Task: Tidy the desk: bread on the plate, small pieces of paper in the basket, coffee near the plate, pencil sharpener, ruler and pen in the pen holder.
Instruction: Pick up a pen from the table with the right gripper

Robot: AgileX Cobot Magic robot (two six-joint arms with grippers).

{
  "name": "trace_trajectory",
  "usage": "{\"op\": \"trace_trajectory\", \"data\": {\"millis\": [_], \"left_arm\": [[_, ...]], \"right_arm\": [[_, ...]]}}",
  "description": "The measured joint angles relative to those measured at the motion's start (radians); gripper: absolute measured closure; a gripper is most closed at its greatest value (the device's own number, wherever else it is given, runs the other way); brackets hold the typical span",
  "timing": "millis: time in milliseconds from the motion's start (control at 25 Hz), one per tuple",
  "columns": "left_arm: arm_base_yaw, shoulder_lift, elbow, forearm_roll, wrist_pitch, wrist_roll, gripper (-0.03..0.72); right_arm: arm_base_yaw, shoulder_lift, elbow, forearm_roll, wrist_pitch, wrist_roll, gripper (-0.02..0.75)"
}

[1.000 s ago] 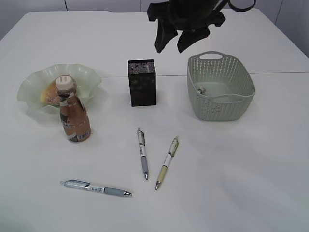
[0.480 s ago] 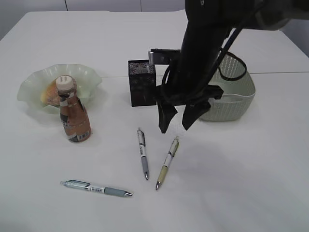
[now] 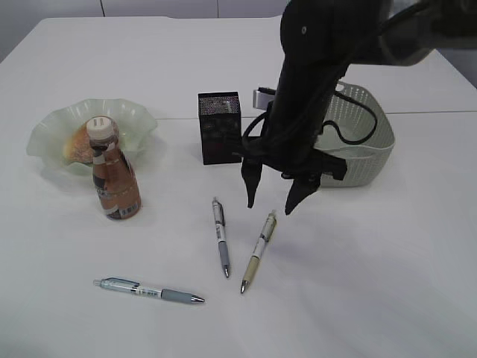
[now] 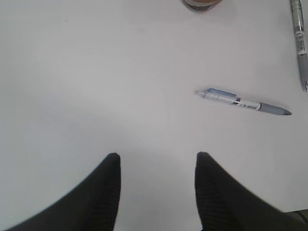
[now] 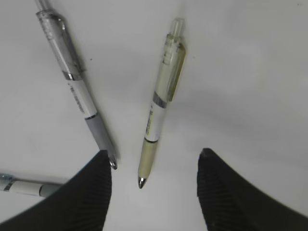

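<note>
Two spread fingers of the right gripper (image 3: 272,205) hang over the yellow-green pen (image 3: 258,252) — left gripper (image 4: 156,163) also spread.

Right arm (image 3: 313,89) reaching in from the upper right and dropping steeply toward the middle, wrist bent so the right gripper (image 3: 272,200) points down, fingers (image 3: 250,186) spread apart with nothing between them, tips hanging well above the surface. Same spread in the right wrist view (image 5: 154,166), both dark fingers bare. Left gripper (image 4: 156,163) seen only from its own wrist, likewise parted and holding nothing, hovering above bare tabletop.
</note>
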Motion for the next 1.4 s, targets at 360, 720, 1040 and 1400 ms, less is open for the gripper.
{"op": "trace_trajectory", "data": {"millis": [360,720,1040,1400], "left_arm": [[0.000,0.000,0.000,0.000,0.000,0.000,0.317],[0.000,0.000,0.000,0.000,-0.004,0.000,0.318],[0.000,0.000,0.000,0.000,-0.018,0.000,0.317],[0.000,0.000,0.000,0.000,-0.018,0.000,0.318]], "right_arm": [[0.000,0.045,-0.003,0.000,-0.083,0.109,0.318],[0.000,0.123,-0.027,-0.009,-0.086,0.149,0.318],[0.000,0.163,-0.028,-0.015,-0.087,0.159,0.318],[0.000,0.175,-0.030,-0.049,-0.098,0.159,0.318]]}}
